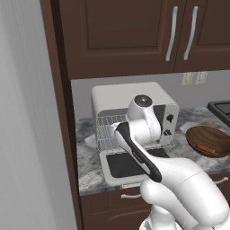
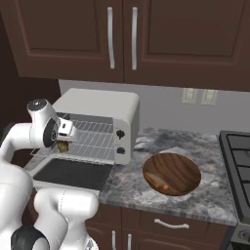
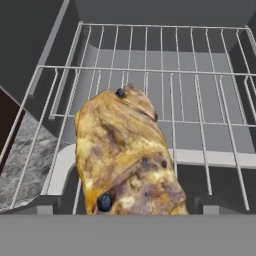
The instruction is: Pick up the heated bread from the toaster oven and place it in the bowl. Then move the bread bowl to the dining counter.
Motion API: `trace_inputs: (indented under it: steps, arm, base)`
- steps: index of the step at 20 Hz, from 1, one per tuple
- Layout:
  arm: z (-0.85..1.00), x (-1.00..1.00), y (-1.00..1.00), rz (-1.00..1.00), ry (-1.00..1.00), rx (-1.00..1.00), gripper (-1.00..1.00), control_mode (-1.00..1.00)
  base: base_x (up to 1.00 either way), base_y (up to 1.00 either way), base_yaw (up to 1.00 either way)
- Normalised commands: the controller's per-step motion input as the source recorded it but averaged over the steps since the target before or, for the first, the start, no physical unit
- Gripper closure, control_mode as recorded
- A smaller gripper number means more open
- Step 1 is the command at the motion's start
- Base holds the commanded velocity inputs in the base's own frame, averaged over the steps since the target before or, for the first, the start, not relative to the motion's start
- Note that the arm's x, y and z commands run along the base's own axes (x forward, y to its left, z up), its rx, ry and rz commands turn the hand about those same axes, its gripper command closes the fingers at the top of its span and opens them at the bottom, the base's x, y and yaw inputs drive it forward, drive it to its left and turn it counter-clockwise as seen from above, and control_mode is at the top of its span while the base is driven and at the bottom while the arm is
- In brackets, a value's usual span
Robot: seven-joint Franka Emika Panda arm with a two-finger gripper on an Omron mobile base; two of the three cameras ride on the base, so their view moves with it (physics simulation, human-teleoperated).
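The off-white toaster oven [image 1: 134, 96] [image 2: 97, 105] stands on the marbled counter with its dark-glass door [image 2: 71, 173] dropped flat. The golden-brown bread [image 3: 125, 155] [image 2: 62, 146] lies at the front of the wire rack [image 3: 200, 100]. My gripper [image 2: 63, 139] is inside the oven mouth, right over the bread. It is open, and a dark fingertip [image 3: 104, 201] shows on each side of the bread. The dark wooden bowl [image 2: 172, 173] [image 1: 209, 140] sits on the counter to the oven's right. The dining counter is out of view.
Dark wall cabinets [image 2: 122, 39] hang low above the oven. A black stove [image 2: 239, 156] borders the counter at the far right. A tall dark cabinet side [image 1: 60, 112] stands left of the oven. An orange-brown patch [image 2: 157, 180] shows inside the bowl.
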Motion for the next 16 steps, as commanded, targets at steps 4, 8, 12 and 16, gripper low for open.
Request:
trace_inputs:
  steps: [4,8,12,16]
  arm:
    - [-0.15,0.0,0.0,0.0,0.0,0.0,1.0,-1.0]
    - [0.0,-0.02,0.0,0.0,0.0,0.0,1.0,-1.0]
    - [0.0,-0.4,-0.14,0.0,-0.01,0.0,1.0,-1.0]
    - [0.19,-0.77,-0.45,0.0,-0.13,0.05,1.0,-1.0]
  base:
    - [0.0,0.0,0.0]
    - [0.0,0.0,0.0]
    - [0.0,0.0,0.0]
    - [0.0,0.0,0.0]
